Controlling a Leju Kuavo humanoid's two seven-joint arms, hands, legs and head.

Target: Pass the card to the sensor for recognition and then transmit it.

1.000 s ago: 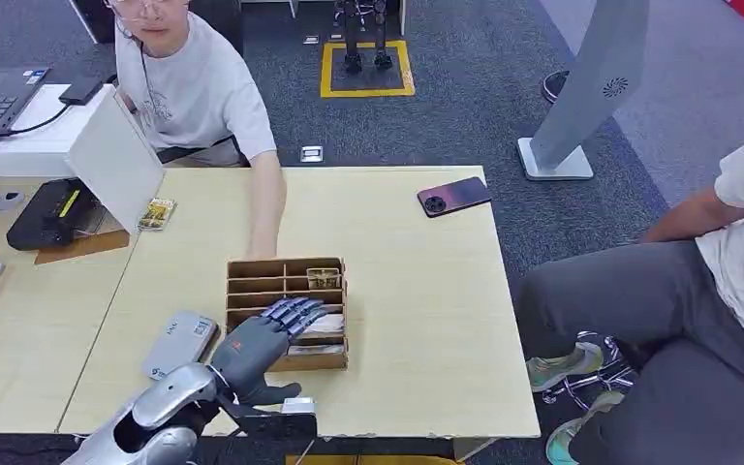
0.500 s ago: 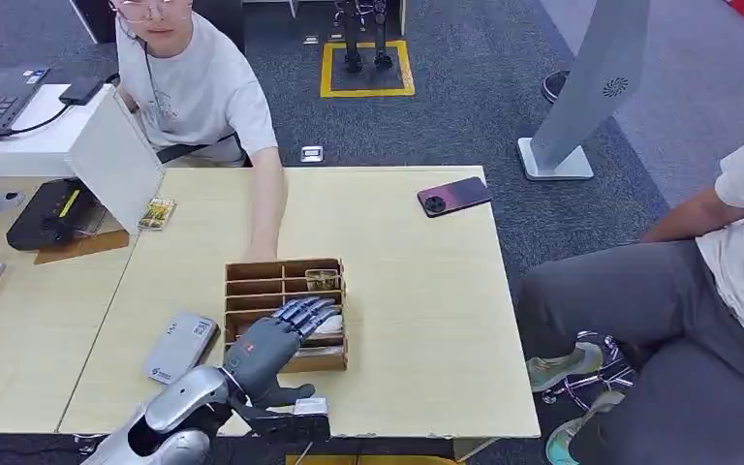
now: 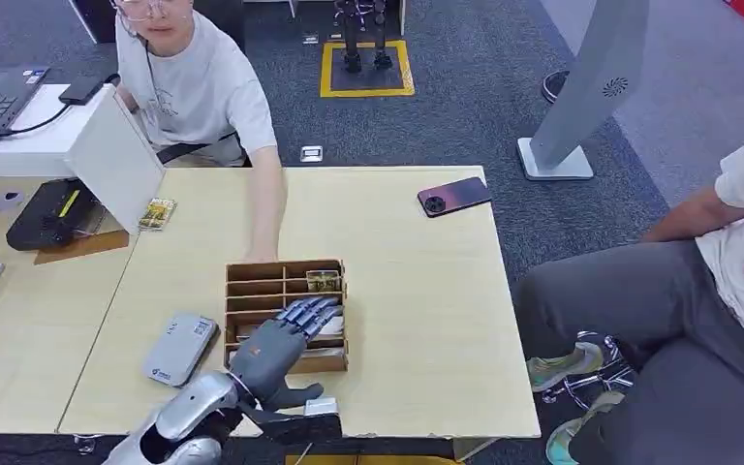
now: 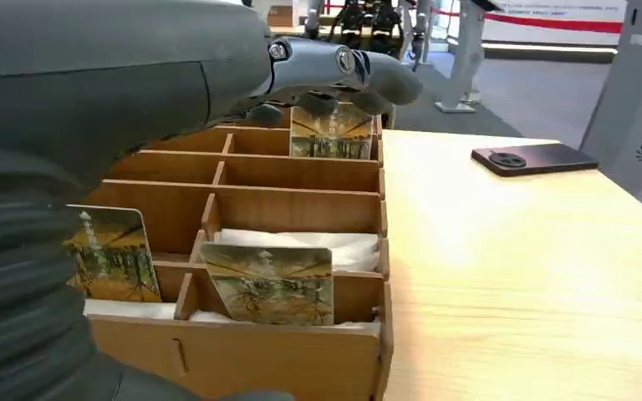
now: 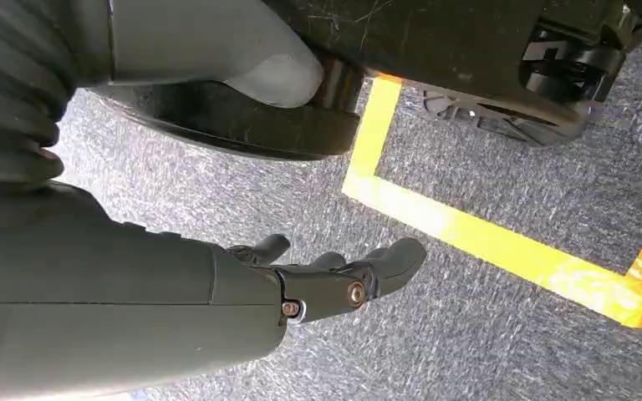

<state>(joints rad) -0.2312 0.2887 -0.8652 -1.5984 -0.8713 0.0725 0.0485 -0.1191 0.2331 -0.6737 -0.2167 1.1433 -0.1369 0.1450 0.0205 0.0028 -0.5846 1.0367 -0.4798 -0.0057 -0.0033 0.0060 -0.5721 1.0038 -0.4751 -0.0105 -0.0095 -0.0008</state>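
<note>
**Left hand edges further over the card box**

Since a second ago the silver left arm has moved a little to the right, so the grey left hand (image 3: 276, 341) now reaches farther across the brown cardboard divider box (image 3: 240, 291). Its dark fingers (image 3: 308, 312) lie stretched out and close together above the middle compartments; from the wrist view they hover over the slots with nothing between them. Nearest the table's front edge, a small silver block (image 3: 320, 407) is fixed to the hand just beside the thumb. A flat grey sensor pad (image 3: 180, 348) lies on the pale wooden table (image 3: 417, 291), just left of the box and apart from it.

Inside the box, a picture card showing trees (image 4: 269, 284) leans upright in the near compartment, with a second like it (image 4: 109, 253) one slot over, partly hidden by the wrist cover. A third card (image 3: 323, 280) stands in the far right compartment, beyond the fingertips.

Behind the box, a person in a light T-shirt (image 3: 199, 92) rests an arm down to its far edge. Farther off lie a dark smartphone (image 3: 453, 196), a small printed packet (image 3: 157, 213), and a black device (image 3: 53, 211) behind a white slanted panel (image 3: 116, 160). Another seated person's grey-trousered leg (image 3: 630, 300) is at the right.

The right hand (image 5: 334, 276) hangs over grey carpet by a yellow floor line (image 5: 485, 242), fingers loosely extended, holding nothing.
</note>
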